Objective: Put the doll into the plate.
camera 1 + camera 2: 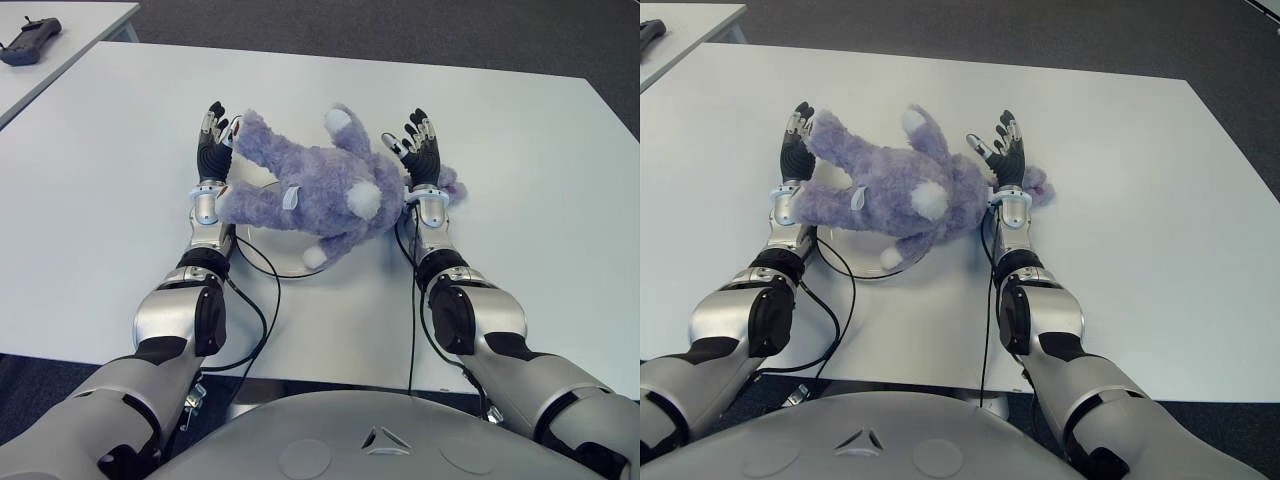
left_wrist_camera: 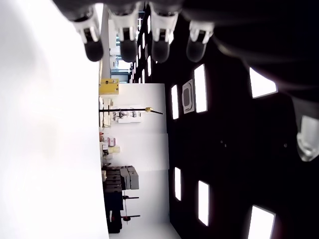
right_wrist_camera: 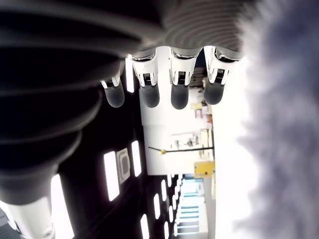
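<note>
Left eye view is showing the left hand [image 1: 212,143] standing palm-inward at one end of the purple doll [image 1: 315,185], fingers extended and gripping nothing, while the right hand [image 1: 420,148] is standing the same way at the other end, its fingers likewise spread. Both wrist views are confirming the pose: the left hand's fingertips [image 2: 128,49] are pointing straight out with no fur between them, and the right hand's fingertips [image 3: 180,95] are doing the same, with the doll's plush filling one edge of that picture close alongside. Whether either palm is actually touching the fur cannot be told.

Between the hands, the doll is lying sprawled across the silver plate [image 1: 262,250] on the white table [image 1: 520,200], its middle and one white-tipped foot over the dish (the head end, by the right hand, is hanging out past the rim onto the table). Judged from this, the placing is looking essentially done, with the hands open; what is left is drawing both arms clear and perhaps nudging the overhang inward.
</note>
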